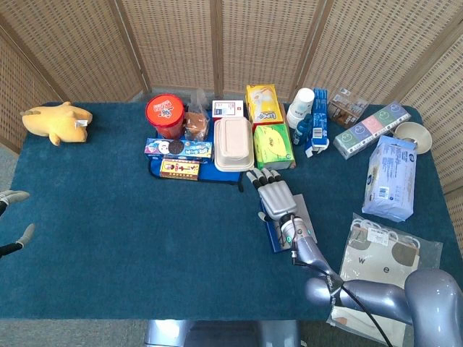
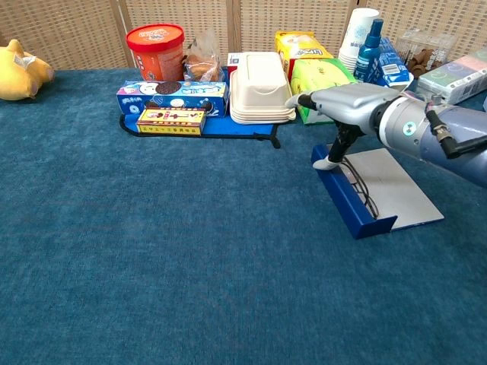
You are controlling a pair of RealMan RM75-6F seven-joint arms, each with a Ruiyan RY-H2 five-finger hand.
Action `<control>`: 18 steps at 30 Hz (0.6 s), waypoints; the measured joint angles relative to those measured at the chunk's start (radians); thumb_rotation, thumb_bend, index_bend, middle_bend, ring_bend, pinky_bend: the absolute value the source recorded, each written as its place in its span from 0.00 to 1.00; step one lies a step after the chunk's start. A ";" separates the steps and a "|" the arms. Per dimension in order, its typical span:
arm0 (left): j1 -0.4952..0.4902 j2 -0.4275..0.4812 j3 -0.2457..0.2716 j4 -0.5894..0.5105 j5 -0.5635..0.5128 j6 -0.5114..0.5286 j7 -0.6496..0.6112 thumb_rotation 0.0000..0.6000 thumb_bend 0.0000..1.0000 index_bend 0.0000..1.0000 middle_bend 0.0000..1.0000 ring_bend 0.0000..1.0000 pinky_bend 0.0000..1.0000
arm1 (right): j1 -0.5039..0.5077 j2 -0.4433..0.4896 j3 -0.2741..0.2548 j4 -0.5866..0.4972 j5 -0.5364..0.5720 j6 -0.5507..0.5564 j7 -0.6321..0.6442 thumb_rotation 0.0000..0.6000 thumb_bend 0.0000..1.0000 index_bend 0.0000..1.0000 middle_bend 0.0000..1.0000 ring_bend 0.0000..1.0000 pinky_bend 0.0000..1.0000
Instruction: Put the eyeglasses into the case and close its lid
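The blue eyeglass case point(image 2: 352, 204) lies open on the blue cloth, its grey lid point(image 2: 396, 186) flat to the right. The dark-framed eyeglasses point(image 2: 364, 190) lie inside the blue tray. My right hand point(image 2: 351, 106) hovers over the case's far end with its fingers stretched out flat, and the thumb point(image 2: 326, 161) touches the tray's far corner. From the head view the right hand point(image 1: 273, 196) covers the far half of the case point(image 1: 273, 236). Only fingertips of my left hand point(image 1: 13, 196) show at the left edge, spread apart and holding nothing.
Along the back stand a red tub point(image 2: 156, 44), snack boxes point(image 2: 172, 97), a white lunch box point(image 2: 261, 85), a green tissue box point(image 2: 326, 90) and a spray bottle point(image 2: 368, 47). A yellow plush toy point(image 1: 58, 121) lies far left. A bagged tote point(image 1: 380, 266) lies right of the case.
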 measured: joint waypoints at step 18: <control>-0.001 0.005 0.001 -0.018 0.011 0.006 0.012 1.00 0.31 0.25 0.28 0.21 0.10 | -0.084 0.076 -0.014 0.014 -0.018 0.041 0.049 1.00 0.24 0.00 0.00 0.00 0.13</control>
